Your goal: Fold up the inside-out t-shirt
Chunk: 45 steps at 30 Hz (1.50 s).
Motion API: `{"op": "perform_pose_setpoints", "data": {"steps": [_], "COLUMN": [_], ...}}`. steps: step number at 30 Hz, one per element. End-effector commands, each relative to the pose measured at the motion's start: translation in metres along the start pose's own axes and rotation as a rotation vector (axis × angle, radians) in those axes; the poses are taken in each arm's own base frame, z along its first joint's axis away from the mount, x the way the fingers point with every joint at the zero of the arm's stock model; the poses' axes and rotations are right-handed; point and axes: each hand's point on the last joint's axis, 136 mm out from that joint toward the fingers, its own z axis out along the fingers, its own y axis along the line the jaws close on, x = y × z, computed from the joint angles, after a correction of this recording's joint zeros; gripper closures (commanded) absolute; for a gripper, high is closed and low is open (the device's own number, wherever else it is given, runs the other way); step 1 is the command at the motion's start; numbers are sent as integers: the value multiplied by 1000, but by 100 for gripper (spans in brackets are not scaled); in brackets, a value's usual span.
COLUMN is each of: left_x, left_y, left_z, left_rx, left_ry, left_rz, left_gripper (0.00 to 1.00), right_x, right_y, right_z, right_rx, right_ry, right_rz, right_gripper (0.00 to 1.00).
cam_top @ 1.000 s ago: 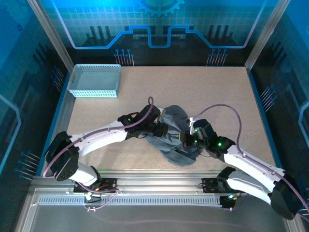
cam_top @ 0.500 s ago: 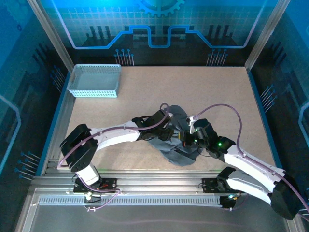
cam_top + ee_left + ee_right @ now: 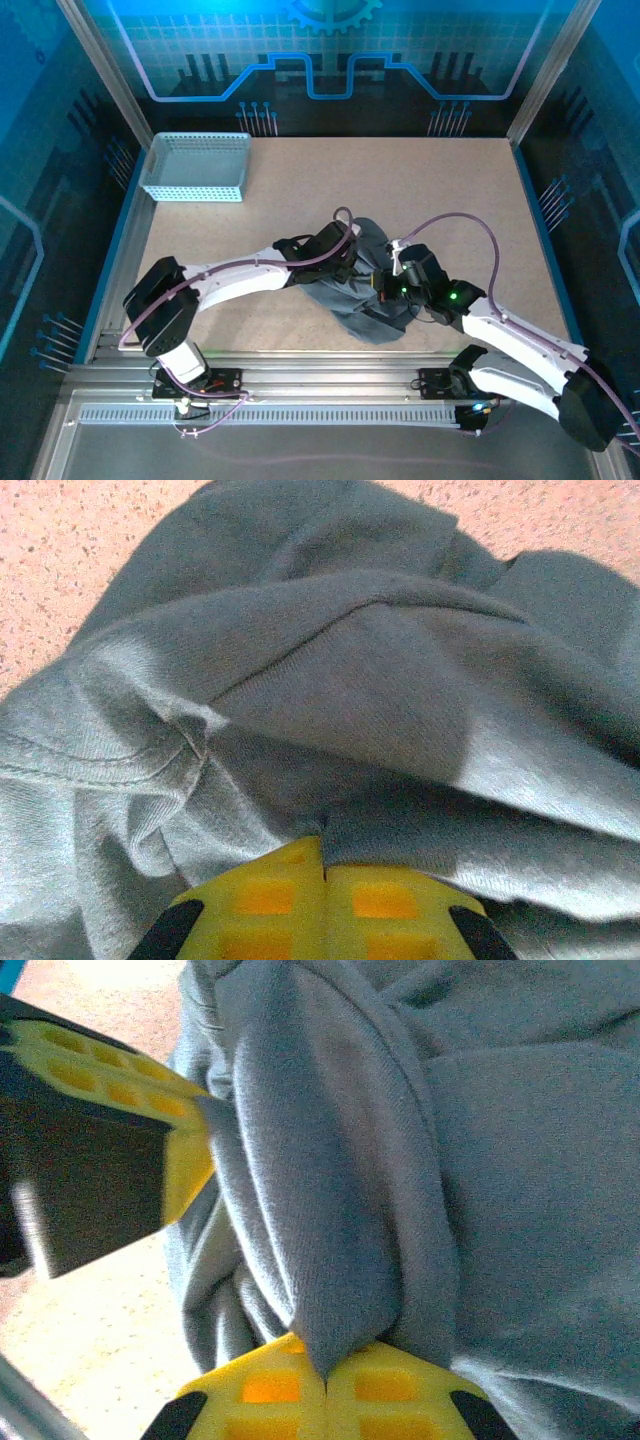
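The inside-out t-shirt (image 3: 345, 308) is seen bunched in a heap on the surface (image 3: 450, 190), toward the near edge and well apart from the mesh basket (image 3: 195, 168). The left gripper (image 3: 323, 852) is closed on a pinch of grey cloth, and the right gripper (image 3: 323, 1358) is clamped on a thick fold — the two grips sit close together. If several layers are caught rather than one hem, the shirt could be lifted as a knot instead of spread; cloth could also be slipped from the pads if the arms are drawn apart quickly.
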Motion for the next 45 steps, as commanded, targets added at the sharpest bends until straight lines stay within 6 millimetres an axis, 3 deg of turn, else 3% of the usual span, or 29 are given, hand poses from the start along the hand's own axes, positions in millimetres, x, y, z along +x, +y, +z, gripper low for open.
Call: {"op": "perform_pose_setpoints", "data": {"steps": [1, 4, 7, 12, 17, 21, 29, 34, 39, 43, 45], "left_x": [-31, -36, -38, -45, -55, -59, -54, -51, -51, -51, -51], "left_y": [-28, -44, -47, -37, -27, -22, -19, -19, -18, -14, -7], "left_z": [-52, -83, -104, -108, -101, -96, -91, -93, -96, -94, -91], "left_rx": [176, 305, 363, 363, 408, 426, 422, 424, 424, 409, 375], "left_ry": [-112, -144, -183, -189, -188, -187, -169, -171, -176, -178, -169], "left_rz": [-26, -46, -65, -117, -213, -242, -255, -258, -256, -256, -266], "left_gripper": [100, 100, 100, 100, 100, 100, 100, 100, 100, 100, 100], "right_x": [-27, -45, -58, -68, -66, -57, -45, -52, -61, -63, -65], "right_y": [-19, -31, -33, -20, 4, 34, 67, 50, 53, 52, 59], "right_z": [-6, -3, 2, -1, -31, -43, -13, 1, 4, 6, -5], "right_rx": [118, 157, 161, 137, 128, 0, -135, -6, 10, 35, 9], "right_ry": [-47, -54, -52, -66, -142, -168, -103, -90, -97, -79, -79], "right_rz": [-34, -20, -35, -105, -229, -259, -204, -177, -187, -205, -227], "right_gripper": [100, 96, 91, 66, 58, 60, 67, 78, 79, 100, 100]}}
